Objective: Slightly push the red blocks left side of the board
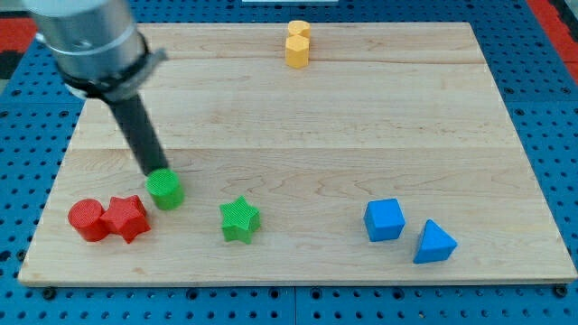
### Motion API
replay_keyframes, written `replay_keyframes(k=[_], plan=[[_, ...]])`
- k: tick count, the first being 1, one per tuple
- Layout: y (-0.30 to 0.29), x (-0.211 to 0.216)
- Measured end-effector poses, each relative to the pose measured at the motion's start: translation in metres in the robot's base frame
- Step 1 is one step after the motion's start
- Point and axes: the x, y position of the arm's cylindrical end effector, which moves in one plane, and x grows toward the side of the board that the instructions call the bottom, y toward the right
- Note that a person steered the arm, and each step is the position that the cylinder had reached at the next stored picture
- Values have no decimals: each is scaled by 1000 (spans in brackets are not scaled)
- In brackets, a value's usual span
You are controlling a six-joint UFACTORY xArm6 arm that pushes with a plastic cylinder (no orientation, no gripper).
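A red cylinder (87,219) and a red star (125,218) lie touching each other near the board's bottom-left corner. My tip (155,172) stands at the top edge of a green cylinder (166,190), which sits just to the right of and slightly above the red star. The rod slopes up to the view's top left. The tip is above and to the right of the red blocks, apart from them.
A green star (239,219) lies right of the green cylinder. A blue cube (385,219) and a blue triangle (433,242) sit at the bottom right. Two yellow blocks (298,43) stand together at the top. The wooden board (361,135) rests on a blue pegboard.
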Motion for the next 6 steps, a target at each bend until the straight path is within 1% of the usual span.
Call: replay_keyframes(k=[1,2,3,4,5,6], plan=[[22,27],[-2,10],[-11,26],[-5,43],[-6,68],[-21,70]])
